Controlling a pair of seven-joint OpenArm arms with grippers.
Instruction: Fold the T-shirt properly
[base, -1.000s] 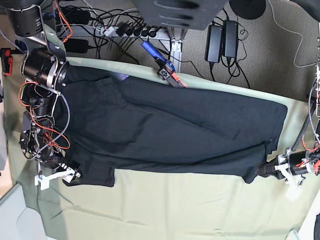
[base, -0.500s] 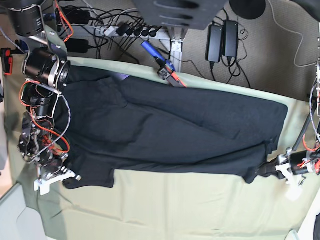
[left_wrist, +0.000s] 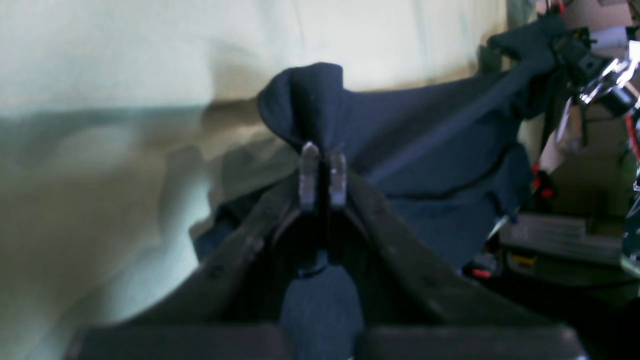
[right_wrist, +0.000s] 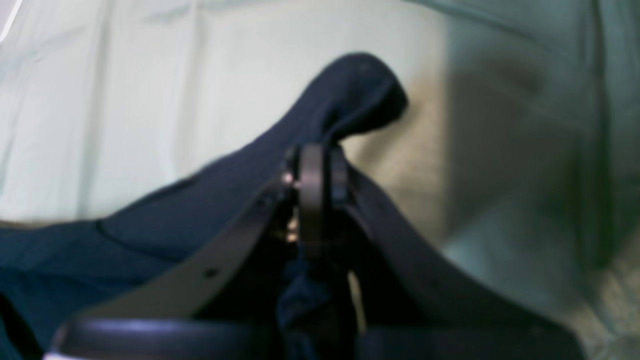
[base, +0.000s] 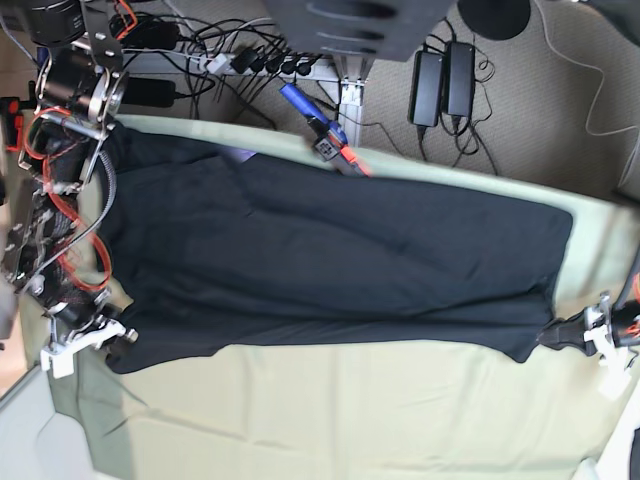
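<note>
Large black short-sleeved cotton T-shirt, plain side up, spread lengthwise across pale green cloth-covered counter, stretched between both arms w/ near edge pulled into a fairly straight line. No print visible from here.

Left end effector: clamped on a bunched black corner of the shirt, cloth peaking above the tips, at far right of base view. Right end effector: likewise pinched tight on the opposite near corner, fabric humping over the tips, at lower left of base view.

Step in hand, by judgement: both near corners gripped, ready to lift & carry near edge over toward far edge for a lengthwise fold.

Doing it well:
- Lift both corners together, same height, so edge stays taut & level; no slack sag mid-span.
- Keep tension between arms moderate – enough to hold edge straight, not enough to drag the far edge.
- Carry across parallel to far edge; lay down w/ edges matched, then release.
- Watch green cloth: wrinkled near grips, could be pinched along w/ shirt – can't tell from wrist views.
- Mind blue-and-orange tool near the far edge; keep sleeve clear.
</note>
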